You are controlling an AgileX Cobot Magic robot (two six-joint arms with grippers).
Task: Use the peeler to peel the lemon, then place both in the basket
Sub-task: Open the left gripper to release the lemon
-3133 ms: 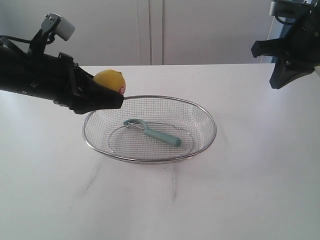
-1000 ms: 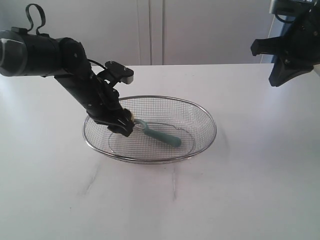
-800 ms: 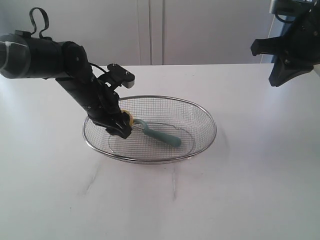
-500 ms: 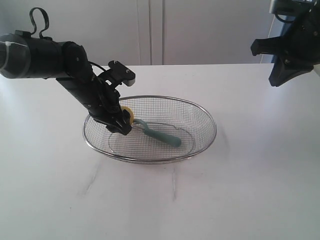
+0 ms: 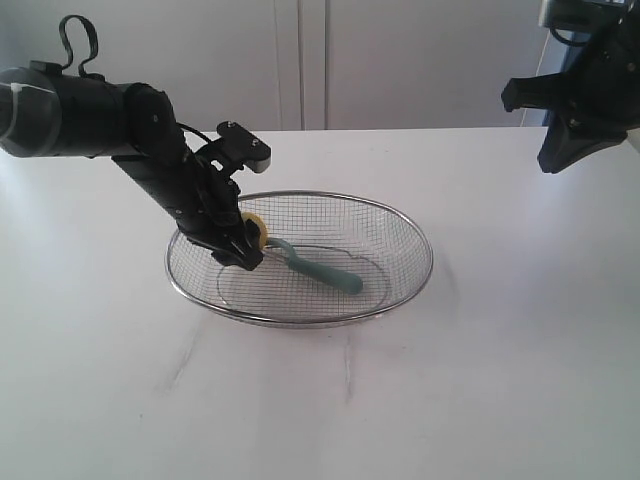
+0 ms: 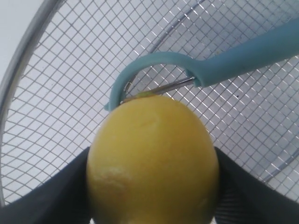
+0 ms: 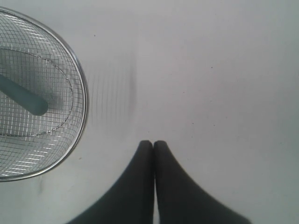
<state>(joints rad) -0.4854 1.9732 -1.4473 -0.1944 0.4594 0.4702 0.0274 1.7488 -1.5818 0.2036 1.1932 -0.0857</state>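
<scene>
White table [image 5: 480,380] in front of pale cabinet doors [image 5: 300,60]. The lemon [image 6: 152,158] is pinched between the wide-set fingers [image 6: 51,198] of the left gripper [image 5: 247,243], low inside the basket [image 5: 430,262] near its left end. Whether it rests on the mesh cannot be told. Its far tip is touching or just beside the curved head of the peeler [image 6: 210,70], which lies on the basket floor with its handle running off to the right.

The step in hand looks like setting the lemon down. To do it well, the gripper should lower until the fruit sits on the mesh beside the peeler's head, not on top of it. It should then spread its jaws slowly so the round lemon does not roll, and lift straight up clear of the rim.

The left arm [image 5: 90,110] reaches in from the left and slants steeply down over the rim, wrist pitched so the gripper points down into the basket. The right gripper [image 7: 153,145] hangs high at the far right, well apart from the basket, its jaws pressed together on nothing.
</scene>
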